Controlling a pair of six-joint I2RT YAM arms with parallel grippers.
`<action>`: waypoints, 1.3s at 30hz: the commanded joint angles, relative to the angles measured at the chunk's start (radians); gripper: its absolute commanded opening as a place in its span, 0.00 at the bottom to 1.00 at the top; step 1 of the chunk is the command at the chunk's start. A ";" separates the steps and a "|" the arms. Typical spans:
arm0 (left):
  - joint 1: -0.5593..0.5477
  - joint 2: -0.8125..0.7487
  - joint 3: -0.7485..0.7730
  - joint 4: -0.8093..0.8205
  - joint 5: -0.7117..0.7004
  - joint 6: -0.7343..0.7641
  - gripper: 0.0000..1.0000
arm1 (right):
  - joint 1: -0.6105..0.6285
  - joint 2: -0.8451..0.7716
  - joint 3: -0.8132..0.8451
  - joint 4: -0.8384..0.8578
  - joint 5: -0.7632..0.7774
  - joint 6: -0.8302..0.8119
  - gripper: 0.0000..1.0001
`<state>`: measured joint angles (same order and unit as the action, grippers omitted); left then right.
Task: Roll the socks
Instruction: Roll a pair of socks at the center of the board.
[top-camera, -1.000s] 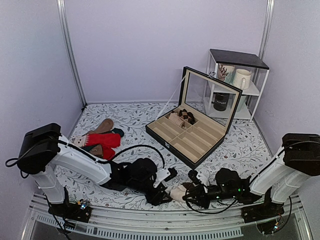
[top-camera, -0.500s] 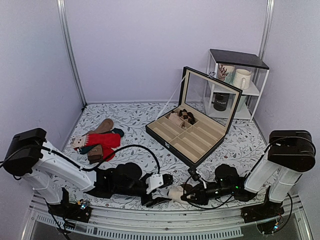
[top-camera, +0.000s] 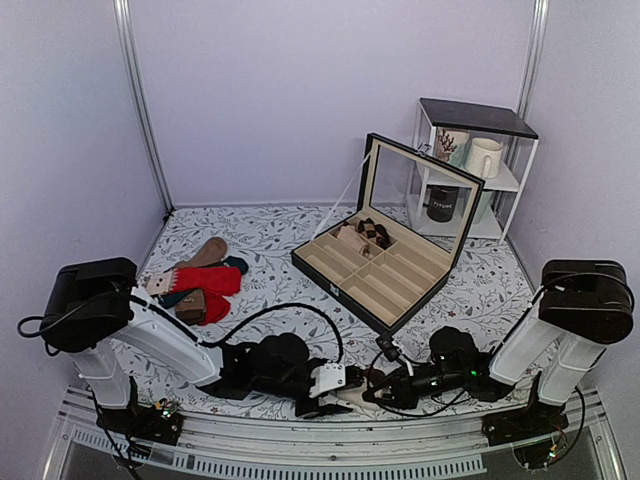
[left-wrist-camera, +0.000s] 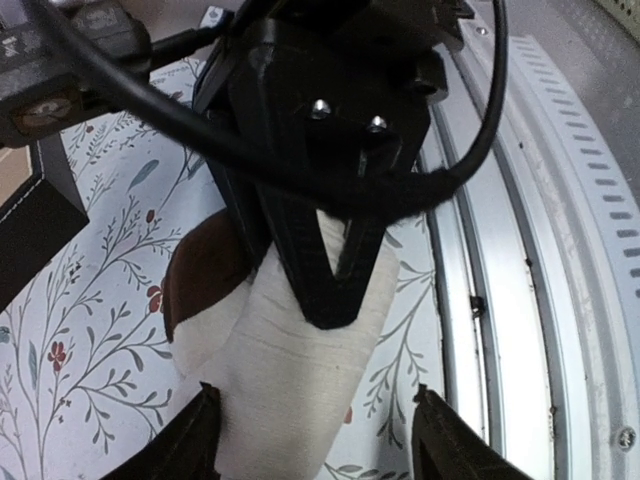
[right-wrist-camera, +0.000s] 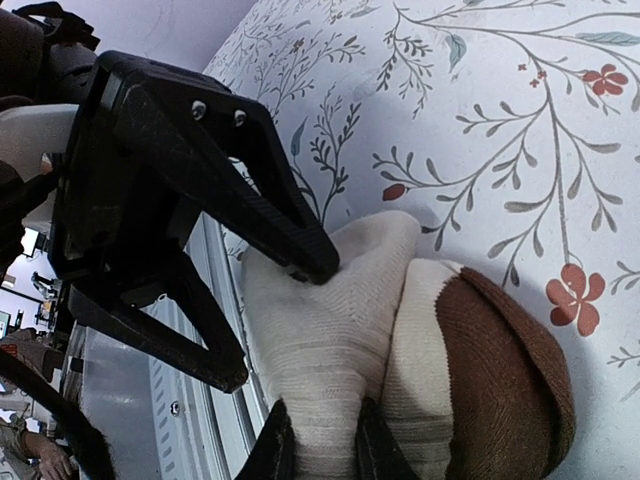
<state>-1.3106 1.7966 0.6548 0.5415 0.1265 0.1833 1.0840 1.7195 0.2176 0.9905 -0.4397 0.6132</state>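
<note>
- Facing each other low over the near edge of the tabletop (right-wrist-camera: 480, 130), the two arms have the socks (right-wrist-camera: 330, 340) caught in the gap between them, just inside the metal rail (left-wrist-camera: 520, 250).
- The socks are bunched into a short, fat bundle that is mostly cream. The dark brown end bulges out on the side away from the rail.
- The bundle's long axis seems to run along the line joining the two arms, roughly parallel to the rail.
- The right end effector (right-wrist-camera: 320, 450) is pressed together on a fold of the cream knit, pinching the socks from its own side.
- The left end effector (left-wrist-camera: 322, 440) is spread wide and straddles the opposite end of the bundle. One finger sits on or just against the cream fabric and the other stands off beside it.
- Both arms are about equally close, but only the right one has a hold.
- My guess is that the next move depends on the left end effector. The bundle lies straight ahead of it between its fingers, so it could close across the roll while the right holds the other end.
</note>
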 joint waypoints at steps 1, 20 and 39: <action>0.010 0.038 0.001 0.009 0.041 -0.004 0.60 | -0.003 0.023 -0.045 -0.258 -0.003 0.003 0.09; 0.013 0.149 0.151 -0.309 0.104 -0.156 0.00 | -0.015 -0.086 -0.014 -0.395 0.078 0.007 0.27; 0.052 0.316 0.227 -0.606 0.205 -0.402 0.00 | -0.016 -0.706 0.014 -0.967 0.467 0.135 0.62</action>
<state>-1.2572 1.9919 0.9661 0.2939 0.3187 -0.1715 1.0660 0.9672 0.2234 0.1219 -0.0319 0.6601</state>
